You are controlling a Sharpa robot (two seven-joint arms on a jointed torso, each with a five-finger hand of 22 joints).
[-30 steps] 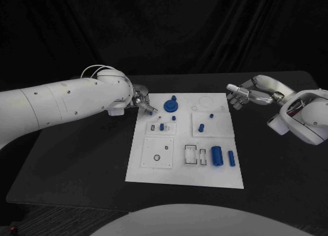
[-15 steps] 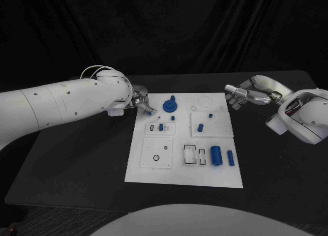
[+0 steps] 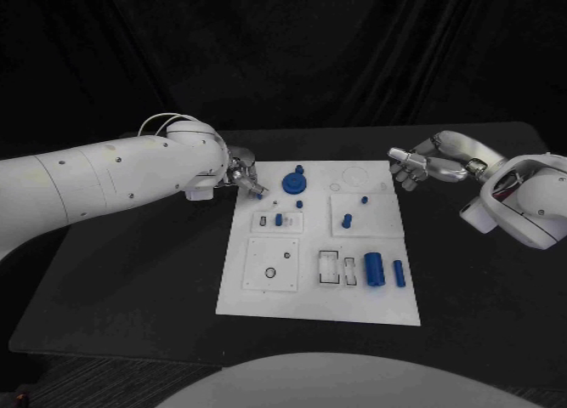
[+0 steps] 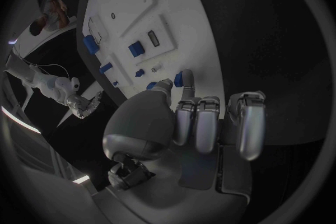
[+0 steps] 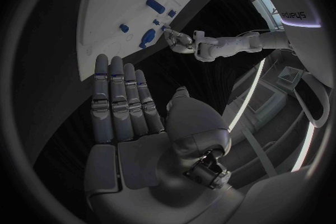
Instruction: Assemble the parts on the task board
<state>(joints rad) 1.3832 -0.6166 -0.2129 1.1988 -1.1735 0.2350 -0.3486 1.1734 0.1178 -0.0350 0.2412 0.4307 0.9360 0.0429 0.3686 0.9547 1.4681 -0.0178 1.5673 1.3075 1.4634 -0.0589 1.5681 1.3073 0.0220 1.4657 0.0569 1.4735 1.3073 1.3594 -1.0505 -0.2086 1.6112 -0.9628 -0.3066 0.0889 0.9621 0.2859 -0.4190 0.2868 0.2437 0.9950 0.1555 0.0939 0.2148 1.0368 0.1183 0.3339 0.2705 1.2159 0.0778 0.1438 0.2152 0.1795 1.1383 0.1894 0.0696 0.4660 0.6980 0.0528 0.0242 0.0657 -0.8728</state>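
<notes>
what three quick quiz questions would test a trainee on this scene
1. True or false: the left hand pinches a small blue part at the far left corner of the task board.
2. Is the right hand A) holding a part, or B) open beside the board's far right corner?
3. Fill in: the two long blue cylinders lie near the board's ___ edge.

Key: 1 true; 2 B; 3 right.

Black table: matte top, spreads outward from the fingers of the left hand and of the right hand. Black curtain: hangs in folds, beyond both sets of fingertips, behind the table's far edge. Grey floor: strip much nearer the robot than the left fingers.
</notes>
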